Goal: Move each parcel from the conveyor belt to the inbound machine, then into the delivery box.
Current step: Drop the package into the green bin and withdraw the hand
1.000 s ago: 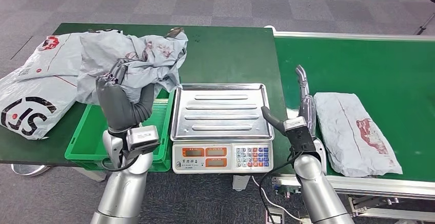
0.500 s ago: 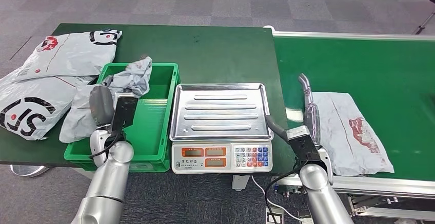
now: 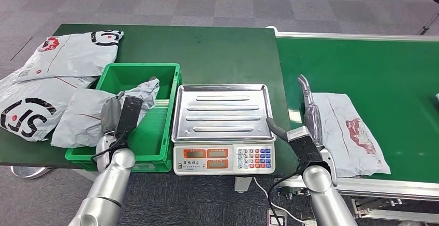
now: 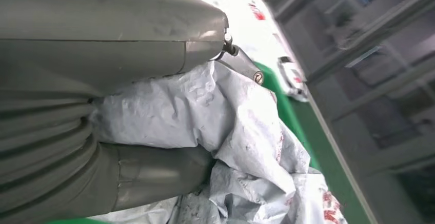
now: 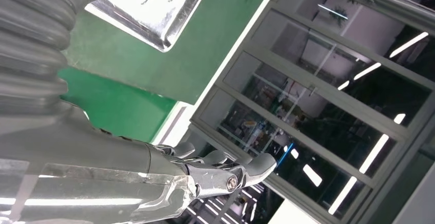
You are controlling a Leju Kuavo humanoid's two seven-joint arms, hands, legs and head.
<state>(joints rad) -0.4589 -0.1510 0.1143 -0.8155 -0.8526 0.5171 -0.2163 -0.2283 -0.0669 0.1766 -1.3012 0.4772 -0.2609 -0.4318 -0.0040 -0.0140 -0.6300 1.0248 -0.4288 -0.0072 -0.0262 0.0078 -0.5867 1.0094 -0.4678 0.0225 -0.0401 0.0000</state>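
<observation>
At lower left of the head view, the left hand sits at the near left wall of the green delivery box, its thumb and fingers closed on a crumpled grey parcel. This held parcel drapes over the box's left wall, its long axis running roughly left to right across the frame, one end spilling onto the dark green table and the other end poking up inside the box. In the left wrist view the same crumpled parcel is pressed between the thumb and the palm.

Right of centre, the right hand stands upright with its fingers straight and apart, holding nothing, just beside the left edge of a flat grey parcel on the conveyor belt. That flat parcel's long axis runs from the frame's upper left toward its lower right.

The inbound machine, a weighing scale with a bare steel pan, stands between box and belt. Two larger grey mailers lie at far left.
</observation>
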